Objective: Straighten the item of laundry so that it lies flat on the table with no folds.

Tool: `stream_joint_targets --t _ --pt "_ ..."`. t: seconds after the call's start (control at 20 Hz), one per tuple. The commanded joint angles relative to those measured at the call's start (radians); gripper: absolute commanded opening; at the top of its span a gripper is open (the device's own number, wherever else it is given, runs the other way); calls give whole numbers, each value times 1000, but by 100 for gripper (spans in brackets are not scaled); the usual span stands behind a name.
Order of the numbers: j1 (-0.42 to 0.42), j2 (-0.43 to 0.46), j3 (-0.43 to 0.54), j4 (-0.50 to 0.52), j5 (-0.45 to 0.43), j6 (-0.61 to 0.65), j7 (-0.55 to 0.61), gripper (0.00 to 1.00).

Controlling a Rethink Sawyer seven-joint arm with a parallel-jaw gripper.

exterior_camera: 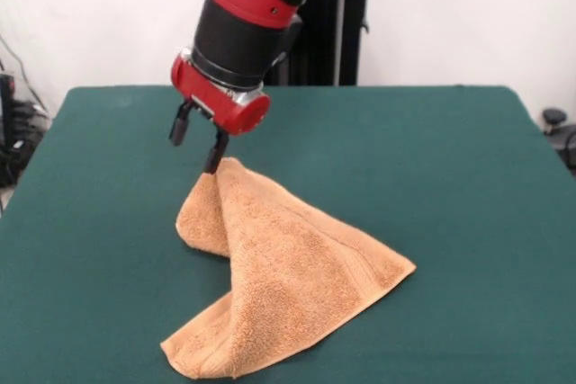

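Claw (198, 143) is above one towel (288, 285) on one table (450, 159).

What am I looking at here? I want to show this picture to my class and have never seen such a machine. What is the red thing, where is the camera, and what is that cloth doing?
The red and black thing is a robot arm. It stands on a pedestal at the far side of the table and reaches down from the top of the picture. The camera sits across the table, facing the robot.

At the end of the arm is a gripper, a simple two-fingered hand. Its fingers look spread apart. One dark finger overlaps the top of the towel in the picture, but it is in the air and the cloth is not pinched.

The only thing lying on the dark green table is an orange-tan towel. It is not flat: it lies folded and crumpled on the table.
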Motion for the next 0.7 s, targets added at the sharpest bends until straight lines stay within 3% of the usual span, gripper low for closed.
stream_joint_targets --t 0.05,0.15,0.35,0.7 --pt "-198 -165 257 107 -193 -41 -317 100" --pt "-254 -188 297 110 -168 43 -317 100" --pt "-322 -207 353 50 -206 201 -342 100" --pt "-303 -160 410 -63 -243 308 -221 100"
